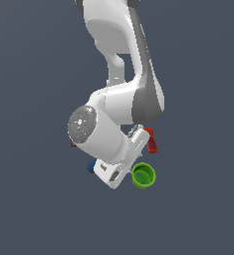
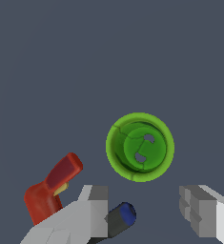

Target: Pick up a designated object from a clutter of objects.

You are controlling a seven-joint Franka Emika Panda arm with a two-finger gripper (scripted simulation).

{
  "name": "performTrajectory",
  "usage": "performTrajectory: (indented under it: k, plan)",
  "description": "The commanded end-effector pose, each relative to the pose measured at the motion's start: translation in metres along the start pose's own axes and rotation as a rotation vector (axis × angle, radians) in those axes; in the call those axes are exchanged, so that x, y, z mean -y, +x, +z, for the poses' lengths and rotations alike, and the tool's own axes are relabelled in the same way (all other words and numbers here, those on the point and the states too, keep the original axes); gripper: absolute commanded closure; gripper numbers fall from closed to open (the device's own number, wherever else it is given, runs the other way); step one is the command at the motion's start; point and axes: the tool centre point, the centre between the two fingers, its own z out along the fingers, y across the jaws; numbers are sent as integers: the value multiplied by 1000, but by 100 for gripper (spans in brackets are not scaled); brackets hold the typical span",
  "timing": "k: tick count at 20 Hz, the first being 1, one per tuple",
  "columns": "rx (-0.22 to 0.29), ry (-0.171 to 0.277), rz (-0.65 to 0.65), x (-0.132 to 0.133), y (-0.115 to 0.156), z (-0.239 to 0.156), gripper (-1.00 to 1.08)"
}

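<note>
— Listing from the arm's tip: item one, end effector (image 2: 144, 217), fingers (image 2: 92, 214) spread wide, nothing between them, no contact with anything.

— And the green cup?

— Item two, lime-green cup (image 2: 140, 147), round, hollow side facing the wrist camera, two pale patches on its inner floor. It is seen against a plain grey background (image 2: 108, 57), apart from the fingers and roughly in line with the gap between them. In the exterior view the cup (image 1: 143, 176) lies just beside the end effector (image 1: 114, 177), on the exterior view's right of it.

— What else is around?

— Item three, red drill (image 2: 51, 190), lying near one finger, partly covered by it in the wrist view. In the exterior view the drill (image 1: 150, 139) pokes out behind the arm (image 1: 123, 99), above the cup.

— Anything blue?

— Item four, dark handle with a blue end (image 2: 120, 218), just beside that same finger. The blue end is mostly hidden by the wrist in the exterior view; shape unclear.
</note>
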Motion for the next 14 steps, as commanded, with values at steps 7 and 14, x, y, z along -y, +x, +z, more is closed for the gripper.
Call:
performTrajectory:
  k: [7,14]
  plan:
    - [-91,65,-160,-21,10,26,-20]
    - [-179,101,-285,-39,17,47,-20]
